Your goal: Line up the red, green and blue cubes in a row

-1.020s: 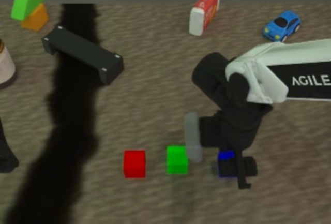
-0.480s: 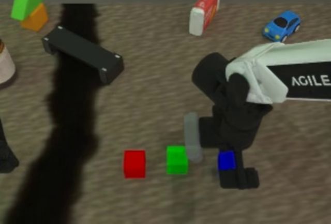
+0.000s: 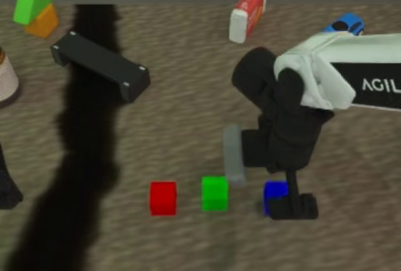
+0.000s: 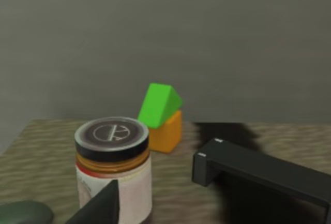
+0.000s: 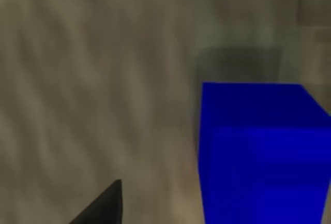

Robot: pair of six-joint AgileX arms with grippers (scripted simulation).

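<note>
Here the right pincer (image 3: 289, 205) hangs low over the counter (image 3: 188, 108), near its front edge and right of the middle in the top view. The blue cube (image 3: 274, 193) sits on the counter touching or just beside the pincer, on its left and slightly farther from the front edge. In the right wrist view the blue cube (image 5: 261, 151) stands free on the surface, with only one dark fingertip (image 5: 103, 206) showing well off to one side of it, so nothing grips the cube; the pincer looks released, though the second finger is out of sight.

Further to the pincer's left, the green cube (image 3: 214, 193) and then the red cube (image 3: 163, 197) stand in a line with the blue one, each apart from its neighbour. The gap between green and blue is a little wider than that between red and green.

Beyond the pincer, toward the far edge, lie a red and white box (image 3: 247, 11) and a blue toy car (image 3: 344, 24), the car partly hidden by the right arm (image 3: 351, 83). Far to the pincer's left are a black bar-shaped block (image 3: 100, 64), a green wedge (image 3: 30, 5) leaning on an orange block (image 3: 42, 24), and a jar (image 3: 6, 77) at the counter's left edge.

The left arm (image 3: 7, 189) stays parked at the left edge; whether its pincer is released or clenched cannot be told.
</note>
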